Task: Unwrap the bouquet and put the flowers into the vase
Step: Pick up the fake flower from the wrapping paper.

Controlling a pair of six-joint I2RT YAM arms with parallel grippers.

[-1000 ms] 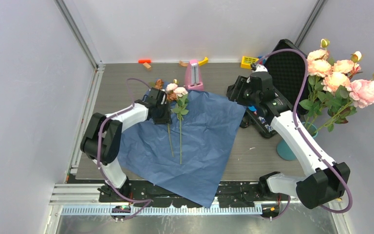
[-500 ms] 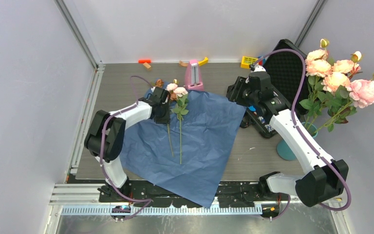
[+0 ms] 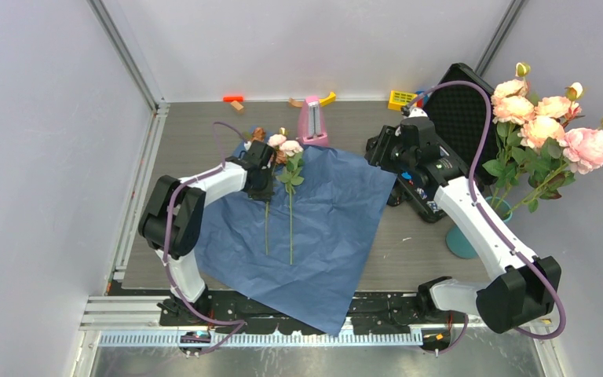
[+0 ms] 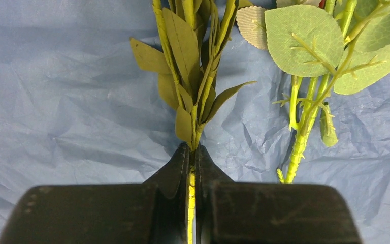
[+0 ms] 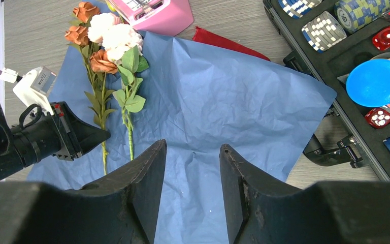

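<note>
The bouquet lies unwrapped: its blue paper (image 3: 322, 228) is spread flat on the table, with two flowers on it. Their pink and peach blooms (image 3: 284, 144) point to the far side. My left gripper (image 4: 192, 152) is shut on the left flower's thin green stem (image 4: 191, 183), just below its leaves. The other stem (image 4: 299, 147) lies free to its right. My right gripper (image 5: 193, 146) hovers open over the paper with nothing between its fingers. At the right edge the teal vase (image 3: 462, 242) holds several roses (image 3: 550, 129), and my right arm partly hides it.
A pink metronome-shaped object (image 3: 312, 122) stands behind the paper, with dark red ribbon (image 5: 223, 40) beside it. An open black case (image 3: 459, 110) of chips and dice (image 5: 355, 51) lies at back right. Small toys (image 3: 400, 99) line the far edge.
My left gripper has closed on the left stem, and that stem's lower end has swung a little to the left. The right gripper's jaws have narrowed slightly.
</note>
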